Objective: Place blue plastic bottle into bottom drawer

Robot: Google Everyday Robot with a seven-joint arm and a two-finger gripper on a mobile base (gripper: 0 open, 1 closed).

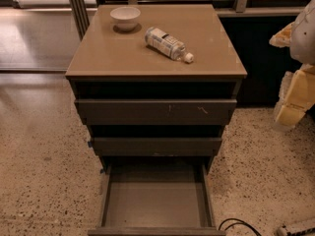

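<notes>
Grey-brown cabinet (156, 63) stands in front of me on a speckled floor (44, 171). The blue plastic bottle (166, 44) lies on its side on the cabinet top, white cap toward the front right. A white bowl (125, 17) sits near it at the back left, not touching it. The bottom drawer (155, 203) is pulled out, its flat floor showing. My gripper (294, 102) hangs at the right edge of the view, beside the cabinet and well apart from the bottle. It is released.

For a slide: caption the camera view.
Blue plastic bottle lies near white bowl on cabinet; bottom drawer open; gripper at right edge.
</notes>
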